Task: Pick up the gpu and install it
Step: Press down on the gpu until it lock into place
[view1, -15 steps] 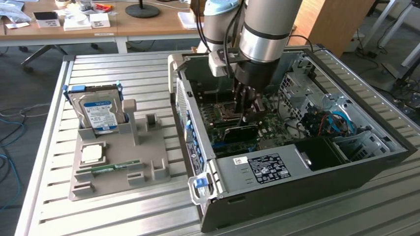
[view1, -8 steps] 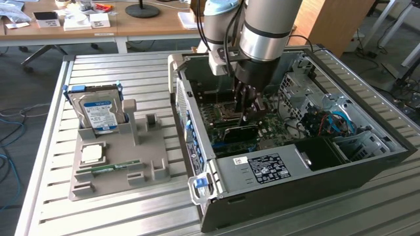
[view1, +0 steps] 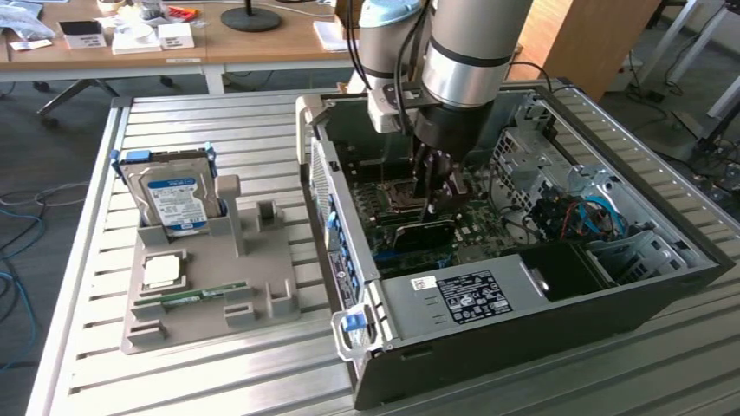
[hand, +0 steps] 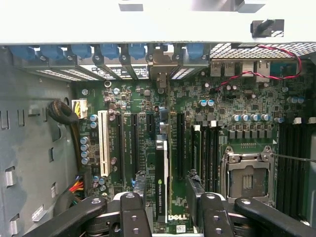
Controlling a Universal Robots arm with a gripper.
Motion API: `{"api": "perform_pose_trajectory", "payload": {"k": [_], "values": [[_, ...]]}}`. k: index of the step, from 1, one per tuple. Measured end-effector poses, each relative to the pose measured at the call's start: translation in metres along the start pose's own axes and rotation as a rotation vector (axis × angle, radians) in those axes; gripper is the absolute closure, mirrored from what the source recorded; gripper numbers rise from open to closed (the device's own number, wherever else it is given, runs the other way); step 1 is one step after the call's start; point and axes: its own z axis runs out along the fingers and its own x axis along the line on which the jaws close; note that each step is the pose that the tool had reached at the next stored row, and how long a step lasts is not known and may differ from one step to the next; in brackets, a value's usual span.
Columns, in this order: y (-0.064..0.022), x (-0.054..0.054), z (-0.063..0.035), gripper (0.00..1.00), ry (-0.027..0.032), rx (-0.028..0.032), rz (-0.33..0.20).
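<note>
Black gripper [hand: 165,207] linkages fill the near edge of the wrist view, its two fingers [hand: 139,185] standing apart on either side of the gpu [hand: 162,173], jaws spread wide rather than clamped; whether the pads touch the card cannot be told. Seen edge-on from above, the gpu stands upright on the motherboard [hand: 237,103] among the expansion slots, its metal bracket [hand: 160,64] up against the rear slot openings of the case [view1: 647,286]. A white slot [hand: 102,143] lies to one side of the card, and the cpu socket [hand: 247,180] to the other, with a red wire [hand: 276,61] looping near the case wall.

From the exterior view, the arm [view1: 469,61] reaches down into the open case, which lies on its side toward the slatted table's [view1: 208,373] right half. The gripper [view1: 439,195] is deep inside, over the board's middle. Toward the table's left edge sits a grey holder [view1: 249,286] carrying an upright hard drive [view1: 176,201], a processor [view1: 163,271] and a memory stick [view1: 191,299]. Behind the table stands a wooden desk [view1: 277,43] with small items.
</note>
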Motion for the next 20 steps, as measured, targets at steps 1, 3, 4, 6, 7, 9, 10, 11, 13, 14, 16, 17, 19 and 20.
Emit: {"api": "perform_pose_trajectory", "payload": {"k": [1, 3, 4, 6, 7, 9, 10, 11, 13, 14, 16, 17, 19, 20], "values": [[0.0000, 0.0000, 0.0000, 0.54, 0.0000, 0.0000, 0.000], [0.0000, 0.0000, 0.0000, 0.54, 0.0000, 0.0000, 0.000], [0.0000, 0.0000, 0.0000, 0.54, 0.0000, 0.0000, 0.000], [0.0000, 0.0000, 0.0000, 0.62, 0.0000, 0.0000, 0.000], [0.0000, 0.0000, 0.0000, 0.68, 0.0000, 0.0000, 0.000], [0.0000, 0.0000, 0.0000, 0.74, 0.0000, 0.0000, 0.000], [0.0000, 0.0000, 0.0000, 0.74, 0.0000, 0.0000, 0.000], [0.0000, 0.0000, 0.0000, 0.80, 0.0000, 0.0000, 0.000], [0.0000, 0.0000, 0.0000, 0.85, 0.0000, 0.0000, 0.000], [0.0000, 0.0000, 0.0000, 0.89, 0.0000, 0.0000, 0.000], [0.0000, 0.0000, 0.0000, 0.89, 0.0000, 0.0000, 0.000], [0.0000, 0.0000, 0.0000, 0.89, 0.0000, 0.0000, 0.000], [0.0000, 0.0000, 0.0000, 0.89, 0.0000, 0.0000, 0.000], [0.0000, 0.0000, 0.0000, 0.89, 0.0000, 0.0000, 0.000]]}}
